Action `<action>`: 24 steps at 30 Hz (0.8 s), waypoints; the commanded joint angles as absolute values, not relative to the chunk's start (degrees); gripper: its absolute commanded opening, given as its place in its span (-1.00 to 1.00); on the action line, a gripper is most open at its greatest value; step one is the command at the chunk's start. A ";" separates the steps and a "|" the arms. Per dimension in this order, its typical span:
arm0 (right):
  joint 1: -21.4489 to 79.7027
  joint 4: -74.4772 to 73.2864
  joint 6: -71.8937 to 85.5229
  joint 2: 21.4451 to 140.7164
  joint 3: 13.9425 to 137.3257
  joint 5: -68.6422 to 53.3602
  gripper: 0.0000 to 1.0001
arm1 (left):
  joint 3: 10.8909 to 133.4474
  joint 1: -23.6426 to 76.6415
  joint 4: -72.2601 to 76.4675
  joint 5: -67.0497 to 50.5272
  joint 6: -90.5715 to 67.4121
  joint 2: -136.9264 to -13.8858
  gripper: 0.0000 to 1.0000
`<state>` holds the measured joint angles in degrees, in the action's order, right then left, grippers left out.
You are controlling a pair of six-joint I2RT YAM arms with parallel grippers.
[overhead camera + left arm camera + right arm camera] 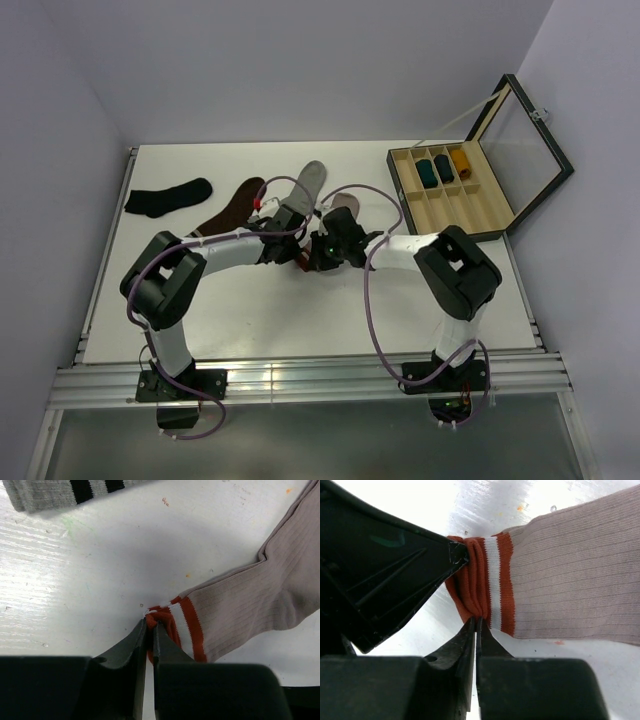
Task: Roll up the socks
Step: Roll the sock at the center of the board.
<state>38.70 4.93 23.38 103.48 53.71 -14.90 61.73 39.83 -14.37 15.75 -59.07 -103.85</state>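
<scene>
The dusty pink sock (250,605) lies flat on the white table, its red-and-white striped cuff bunched at the near end. My left gripper (151,623) is shut on one corner of that cuff. My right gripper (478,619) is shut on the cuff's other edge, with the pink sock (570,575) stretching away from it. In the top view both grippers meet at the table's middle, left (290,255) and right (316,256), and the pink toe (345,203) shows beyond them. The light grey sock (306,186) with dark striped cuff (55,492) lies just behind.
A plain black sock (167,197) and a dark brown sock (235,205) lie at the back left. An open wooden box (470,212) with several rolled socks in its compartments stands at the back right, its glass lid raised.
</scene>
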 commanded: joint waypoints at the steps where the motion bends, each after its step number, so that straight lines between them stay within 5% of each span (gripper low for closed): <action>1: 36.92 4.31 25.92 105.91 55.46 -15.82 -0.95 | 62.41 40.17 -14.59 17.23 -58.18 -102.84 -0.70; 10: 30.59 2.82 33.92 110.56 55.37 -26.89 -1.00 | 59.33 40.17 -10.20 16.17 -58.54 -99.32 -0.30; 17: 27.69 3.07 36.73 113.11 55.02 -32.25 -1.00 | 51.61 39.90 -2.31 15.38 -59.59 -93.61 0.26; 24: 25.75 4.30 38.58 114.52 54.05 -34.63 -1.00 | 41.58 38.67 10.80 12.22 -61.08 -88.69 0.32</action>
